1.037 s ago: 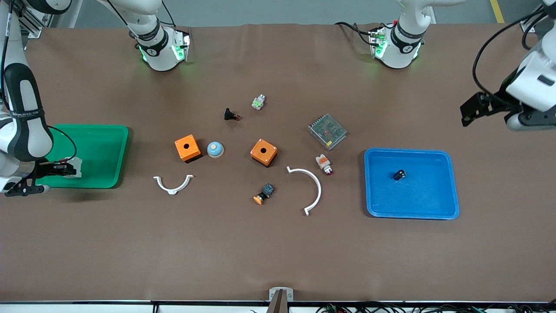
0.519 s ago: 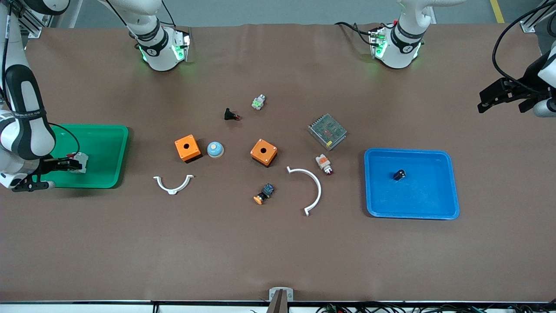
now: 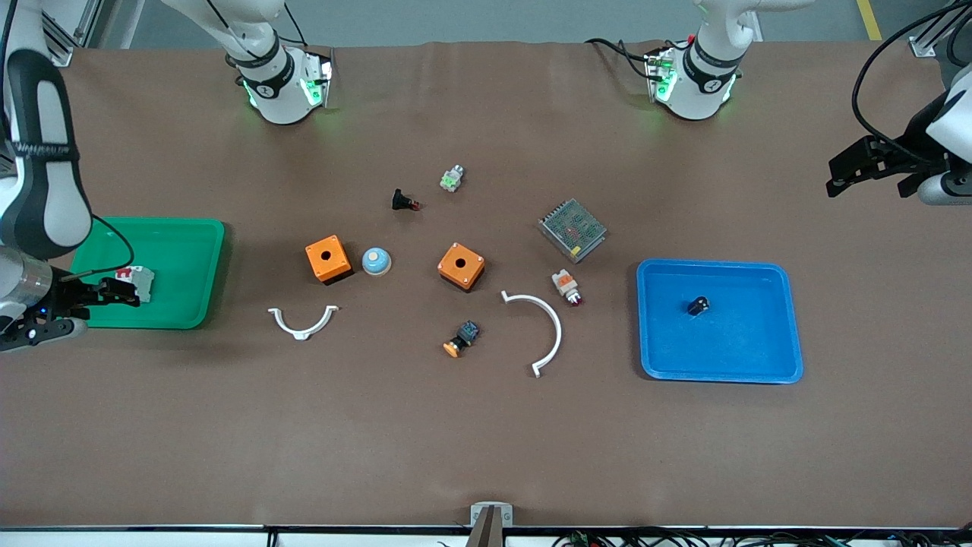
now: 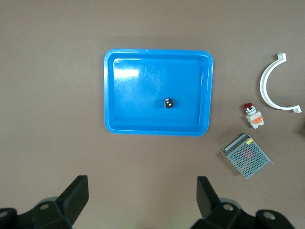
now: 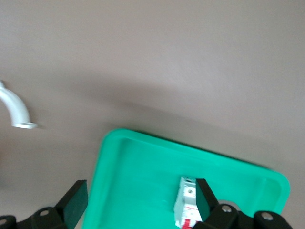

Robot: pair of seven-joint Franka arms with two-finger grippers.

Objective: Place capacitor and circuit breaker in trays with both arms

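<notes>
The circuit breaker [image 3: 137,282], white and grey with red levers, lies in the green tray [image 3: 182,266] at the right arm's end of the table. It also shows in the right wrist view [image 5: 187,201]. My right gripper [image 3: 114,292] is open high over that tray [image 5: 138,167]. The capacitor [image 3: 699,305], a tiny black cylinder, lies in the blue tray [image 3: 759,357] and shows in the left wrist view [image 4: 168,102]. My left gripper [image 3: 850,167] is open and empty, high over the bare table at the left arm's end [image 4: 142,200].
Between the trays lie two orange boxes [image 3: 328,258] [image 3: 461,266], a blue dome [image 3: 376,260], two white curved brackets [image 3: 302,323] [image 3: 543,327], a metal mesh unit [image 3: 572,229], an indicator lamp [image 3: 566,286], and push-buttons [image 3: 462,338] [image 3: 403,201] [image 3: 452,178].
My right gripper has opened, left the circuit breaker in the green tray and drawn back from it. My left gripper has moved away from the blue tray toward the table's end.
</notes>
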